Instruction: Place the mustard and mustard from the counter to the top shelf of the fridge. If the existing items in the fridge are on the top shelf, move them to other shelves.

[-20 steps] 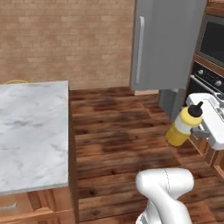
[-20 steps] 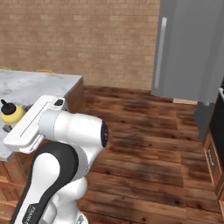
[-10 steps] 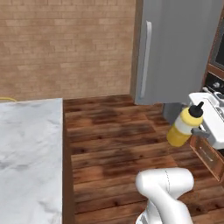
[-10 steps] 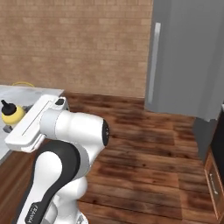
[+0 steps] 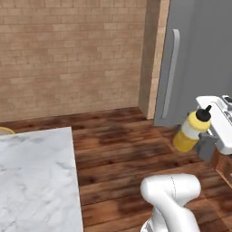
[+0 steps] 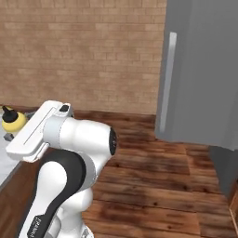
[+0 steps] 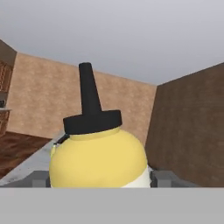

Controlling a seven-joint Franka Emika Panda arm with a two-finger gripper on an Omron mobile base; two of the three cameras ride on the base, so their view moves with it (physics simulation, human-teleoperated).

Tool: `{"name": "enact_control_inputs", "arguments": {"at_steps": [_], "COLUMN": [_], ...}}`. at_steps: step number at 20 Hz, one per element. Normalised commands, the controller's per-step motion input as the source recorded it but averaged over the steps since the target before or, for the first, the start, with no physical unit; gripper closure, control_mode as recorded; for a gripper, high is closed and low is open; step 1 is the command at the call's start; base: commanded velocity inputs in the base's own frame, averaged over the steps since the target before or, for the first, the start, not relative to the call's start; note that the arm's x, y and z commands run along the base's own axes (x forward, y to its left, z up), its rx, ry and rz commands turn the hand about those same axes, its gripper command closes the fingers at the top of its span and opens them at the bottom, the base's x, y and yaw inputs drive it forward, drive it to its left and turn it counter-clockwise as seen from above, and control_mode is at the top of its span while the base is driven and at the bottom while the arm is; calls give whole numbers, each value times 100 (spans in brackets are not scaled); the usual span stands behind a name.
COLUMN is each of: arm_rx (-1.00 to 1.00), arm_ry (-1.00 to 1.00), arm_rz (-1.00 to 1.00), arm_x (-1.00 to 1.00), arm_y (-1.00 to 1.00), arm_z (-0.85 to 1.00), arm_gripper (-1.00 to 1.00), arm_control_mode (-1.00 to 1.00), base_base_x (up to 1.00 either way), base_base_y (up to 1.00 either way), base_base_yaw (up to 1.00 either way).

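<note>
In the gripper, off the counter: squat mustard (image 5: 190, 132), yellow with white band and pointed black cap, roughly upright, carried above the wood floor (image 5: 118, 149).
Gripper: gripper (image 7: 99, 178) clamped on the mustard body; a grey finger (image 7: 162, 178) shows at each side of the bottle in the hand view, jaws wide because the bottle is wide.
Fridge: fridge (image 5: 199, 59) stands ahead of the bottle, door open, long handle (image 5: 169, 72) facing the room; shelves and anything on them hidden.
Counter: counter (image 5: 31, 181) lies well apart from the bottle, at lower left of the left base view.
Second mustard: not located in these views.
Done (judged): one bottle picked up and in transit toward the fridge.
Left (judged): check the top shelf and move any items off it, place this bottle, then fetch and place the other one.
Progress: early; nothing yet in the fridge as far as can be seen.
</note>
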Motion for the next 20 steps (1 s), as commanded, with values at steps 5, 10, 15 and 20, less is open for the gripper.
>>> {"name": "enact_control_inputs", "arguments": {"at_steps": [5, 10, 15, 20], "arm_rx": [0, 0, 0, 0], "arm_ry": [0, 0, 0, 0], "arm_rz": [0, 0, 0, 0], "arm_x": [0, 0, 0, 0], "arm_y": [0, 0, 0, 0], "arm_z": [0, 0, 0, 0], "arm_gripper": [100, 100, 100, 100], "arm_control_mode": [100, 100, 100, 100], "base_base_x": [100, 100, 100, 100], "base_base_y": [52, 23, 40, 57], "base_base_yaw": [-12, -12, -11, -15]}}
